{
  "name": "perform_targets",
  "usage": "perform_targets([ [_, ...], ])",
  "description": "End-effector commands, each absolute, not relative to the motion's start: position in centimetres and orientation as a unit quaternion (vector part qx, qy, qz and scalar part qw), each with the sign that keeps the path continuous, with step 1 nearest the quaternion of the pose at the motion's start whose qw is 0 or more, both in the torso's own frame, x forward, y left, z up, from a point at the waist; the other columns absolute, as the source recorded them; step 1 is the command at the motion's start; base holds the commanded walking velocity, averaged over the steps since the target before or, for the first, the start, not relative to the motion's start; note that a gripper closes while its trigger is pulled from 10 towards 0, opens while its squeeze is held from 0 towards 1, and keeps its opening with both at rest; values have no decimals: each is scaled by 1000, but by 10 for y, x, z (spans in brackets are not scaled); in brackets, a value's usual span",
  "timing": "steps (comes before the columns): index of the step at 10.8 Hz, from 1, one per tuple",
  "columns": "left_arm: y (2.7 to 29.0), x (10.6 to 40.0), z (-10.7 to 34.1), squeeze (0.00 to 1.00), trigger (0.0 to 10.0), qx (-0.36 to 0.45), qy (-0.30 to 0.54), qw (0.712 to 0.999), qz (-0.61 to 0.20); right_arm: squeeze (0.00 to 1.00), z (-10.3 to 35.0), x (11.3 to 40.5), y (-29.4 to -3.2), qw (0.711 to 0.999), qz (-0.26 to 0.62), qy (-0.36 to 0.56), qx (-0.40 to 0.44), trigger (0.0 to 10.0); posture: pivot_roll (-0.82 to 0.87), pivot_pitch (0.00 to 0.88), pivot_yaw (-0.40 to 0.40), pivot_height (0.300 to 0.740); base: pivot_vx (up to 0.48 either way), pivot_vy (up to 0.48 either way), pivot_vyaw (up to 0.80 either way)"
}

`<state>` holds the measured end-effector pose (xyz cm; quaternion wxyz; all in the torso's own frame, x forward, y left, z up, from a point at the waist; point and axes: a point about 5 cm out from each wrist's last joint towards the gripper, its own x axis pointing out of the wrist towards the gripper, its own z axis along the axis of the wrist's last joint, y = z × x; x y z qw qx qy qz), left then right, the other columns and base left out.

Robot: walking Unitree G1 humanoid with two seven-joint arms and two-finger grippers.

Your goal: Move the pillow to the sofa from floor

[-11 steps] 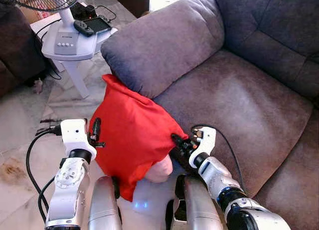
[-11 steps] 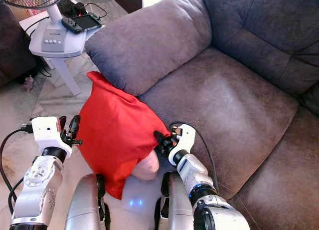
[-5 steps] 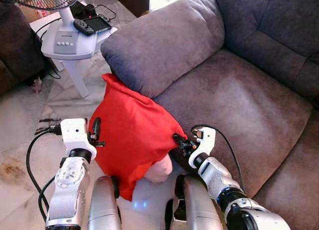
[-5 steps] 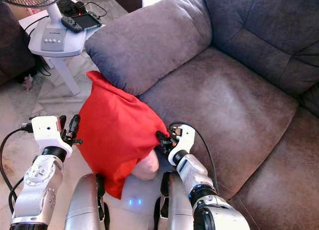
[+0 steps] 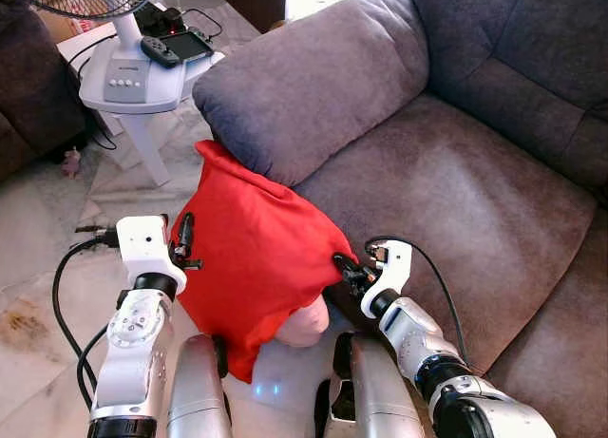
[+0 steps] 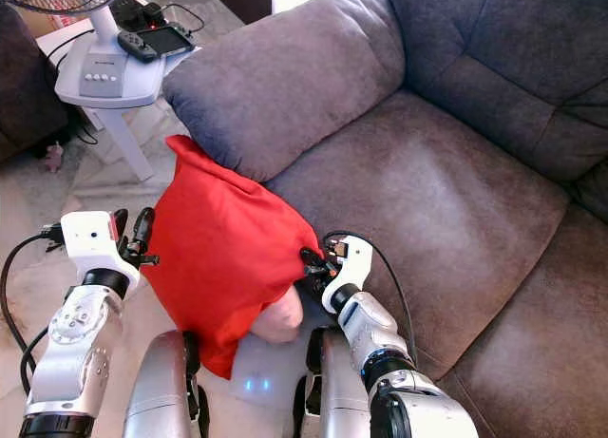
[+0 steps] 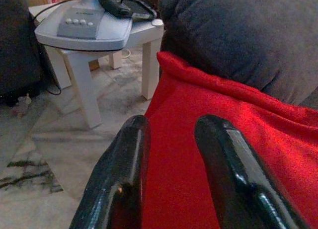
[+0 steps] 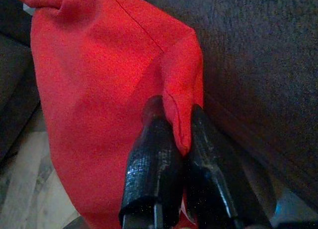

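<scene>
Right gripper [image 8: 179,139] pinches the red pillow's [image 8: 99,85] corner.

I see a small white desk [image 5: 142,124] standing on the pale marble-patterned floor [image 5: 38,257]. It carries the round white base of a pedestal fan [image 5: 128,77], and just behind that lies a black handheld game console [image 5: 176,47] with cables. A dark brown upholstered seat [image 5: 28,105] stands beside the desk.

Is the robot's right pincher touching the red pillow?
Touching. In the right wrist view the right gripper has a corner fold of the red pillow pinched between its two black fingers.
</scene>
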<state>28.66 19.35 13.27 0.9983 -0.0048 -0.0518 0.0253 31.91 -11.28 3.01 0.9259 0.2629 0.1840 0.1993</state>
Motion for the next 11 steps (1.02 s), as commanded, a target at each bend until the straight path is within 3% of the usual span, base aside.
perform_targets([
  [1,194,286,128,0,10000,-7,-43,999,27,0,27,317,-117,930,190,190,252,0,161,240,-115,600,0,0,0],
  [3,188,289,124,0,10000,-14,-39,999,18,0,32,321,-115,940,201,175,212,0,150,214,-106,600,0,0,0],
  [4,182,290,119,0,10000,-21,-34,999,10,0,35,323,-115,946,201,166,194,1412,144,187,-98,600,0,0,0],
  [5,177,291,116,0,10000,-24,-31,999,3,0,39,324,-118,952,198,149,182,10000,139,159,-91,600,0,0,0],
  [11,174,293,113,0,10000,-8,-44,999,-24,0,67,329,-142,980,138,25,144,10000,90,36,-33,600,0,0,0],
])
